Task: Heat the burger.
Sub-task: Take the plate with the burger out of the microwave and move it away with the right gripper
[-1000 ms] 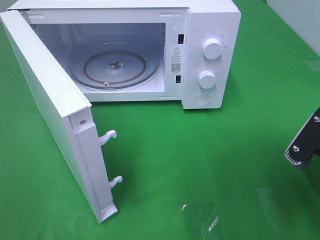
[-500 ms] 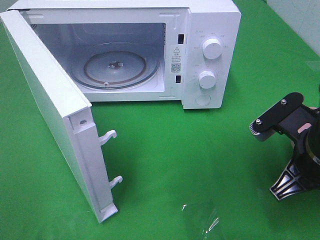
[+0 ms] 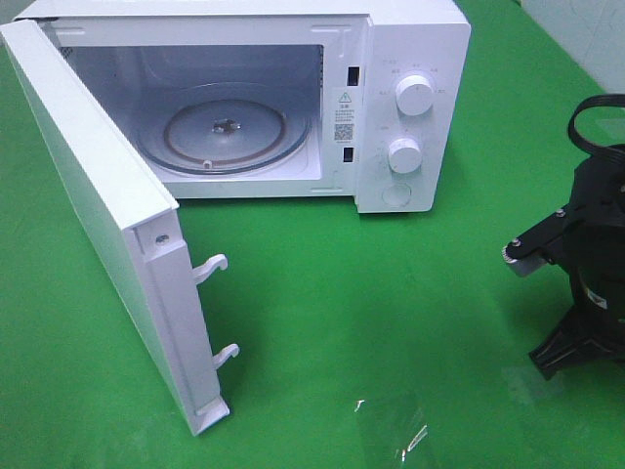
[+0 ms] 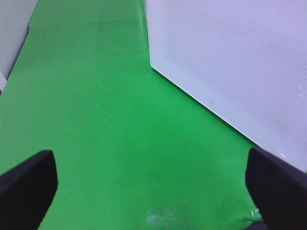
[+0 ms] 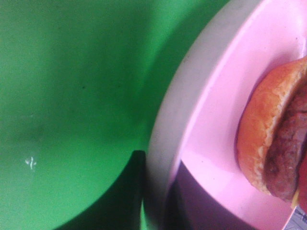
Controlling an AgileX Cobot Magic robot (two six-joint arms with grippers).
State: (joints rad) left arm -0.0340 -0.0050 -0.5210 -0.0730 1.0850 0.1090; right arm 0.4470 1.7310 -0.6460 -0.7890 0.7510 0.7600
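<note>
The burger [image 5: 268, 139] lies on its side on a round pink plate [image 5: 216, 120], seen close up only in the right wrist view, showing golden bun and dark patty. My right gripper [image 5: 158, 201] is shut on the plate's rim, its dark fingers at the plate's edge. In the high view only the right arm [image 3: 586, 283] shows, at the right edge; plate and burger are out of that view. My left gripper [image 4: 151, 191] stands open over bare green cloth, with nothing between its fingers [image 4: 24, 187], beside the microwave door [image 4: 230, 72].
The white microwave [image 3: 410, 59] stands at the back with its door [image 3: 98, 215] swung wide open to the left. Its glass turntable [image 3: 225, 127] is bare. A small clear plastic piece [image 3: 391, 430] lies on the green cloth [image 3: 391, 293] near the front edge.
The right arm has come further into the high view from the right edge and turned, its black body now standing taller. The microwave, its door and the left gripper have not moved.
</note>
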